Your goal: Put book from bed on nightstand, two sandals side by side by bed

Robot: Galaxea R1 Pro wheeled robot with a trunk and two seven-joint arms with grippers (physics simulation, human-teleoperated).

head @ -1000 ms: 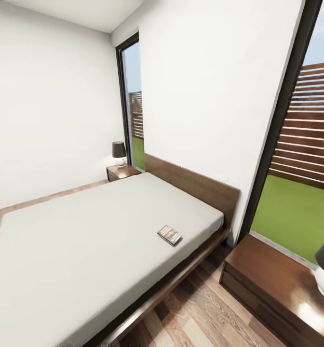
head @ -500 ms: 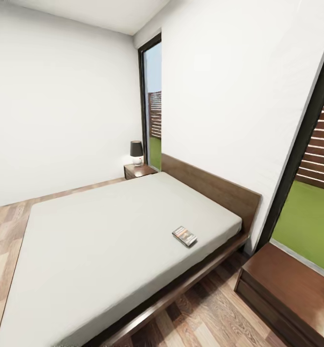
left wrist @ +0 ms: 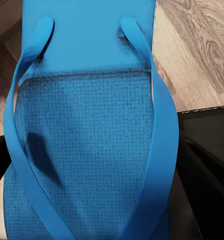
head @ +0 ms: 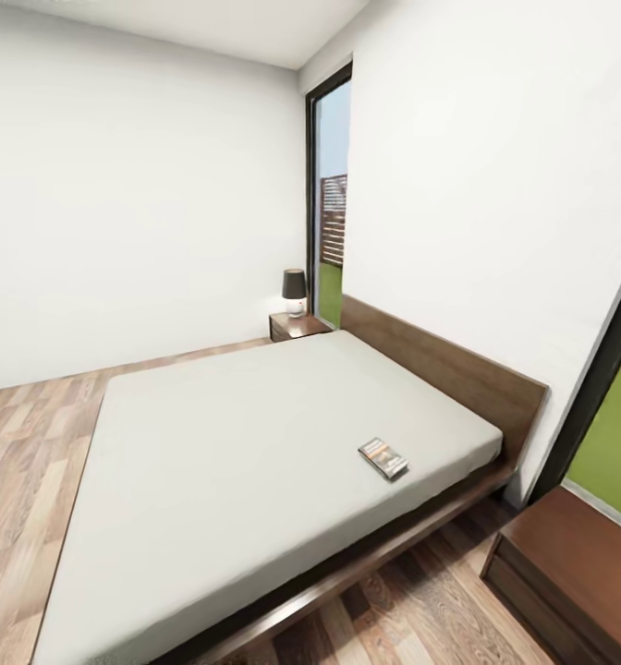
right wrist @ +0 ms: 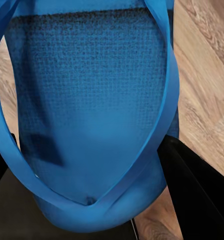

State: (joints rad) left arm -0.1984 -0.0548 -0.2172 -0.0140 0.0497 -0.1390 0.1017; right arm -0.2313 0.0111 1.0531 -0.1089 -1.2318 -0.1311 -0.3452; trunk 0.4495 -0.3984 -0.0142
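The book (head: pixel 383 457), dark-covered, lies flat on the grey mattress of the bed (head: pixel 246 434), near its headboard end on the near side. A dark brown nightstand (head: pixel 297 325) stands at the far side of the headboard; the other nightstand (head: pixel 574 563) is at the near side, low on the right. In the left wrist view a bright blue sandal (left wrist: pixel 87 125) sits between the dark fingers of my left gripper (left wrist: pixel 102 200), which is shut on it. My right gripper (right wrist: pixel 102 210) is likewise shut on the second blue sandal (right wrist: pixel 92 100). Wood floor lies beneath both.
A small lamp (head: pixel 294 288) with a dark shade stands on the far nightstand. Tall black-framed windows (head: pixel 329 203) flank the headboard wall. Wood-plank floor (head: pixel 24 443) runs past the bed's foot and along its near side (head: pixel 412 610).
The head camera has swung left, so the whole picture has shifted right; the near nightstand's lamp has left the view. The book and bed have not moved.
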